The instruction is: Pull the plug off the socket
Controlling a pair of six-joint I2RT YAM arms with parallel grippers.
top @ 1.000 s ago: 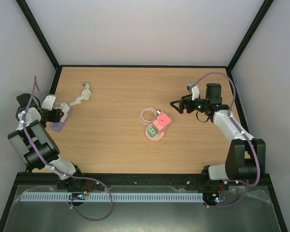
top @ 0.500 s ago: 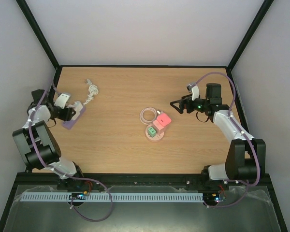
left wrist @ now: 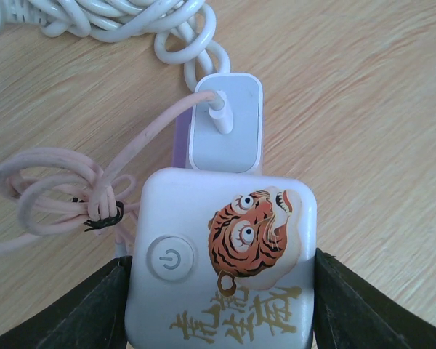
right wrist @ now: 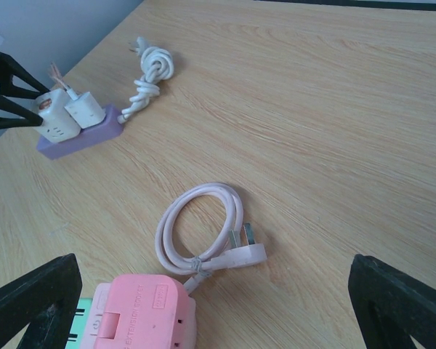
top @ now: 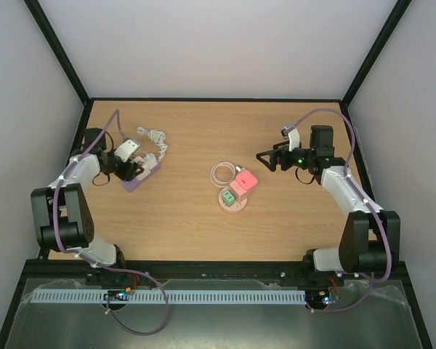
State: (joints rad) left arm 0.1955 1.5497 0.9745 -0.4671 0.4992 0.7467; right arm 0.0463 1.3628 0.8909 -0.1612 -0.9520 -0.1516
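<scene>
Wooden table (top: 189, 225), socket (top: 245, 179) lying diagonally, green plug (top: 229, 196) near-left

Black-and-white arms (top: 58, 218), purple cables (top: 323, 110).

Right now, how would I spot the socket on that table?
Look to the middle of the wooden table. There sits a pale pink round disc topped by a square pink outlet block, thin pink cable coiled beside. Unlike the long lilac power strip at left, it is round.
</scene>
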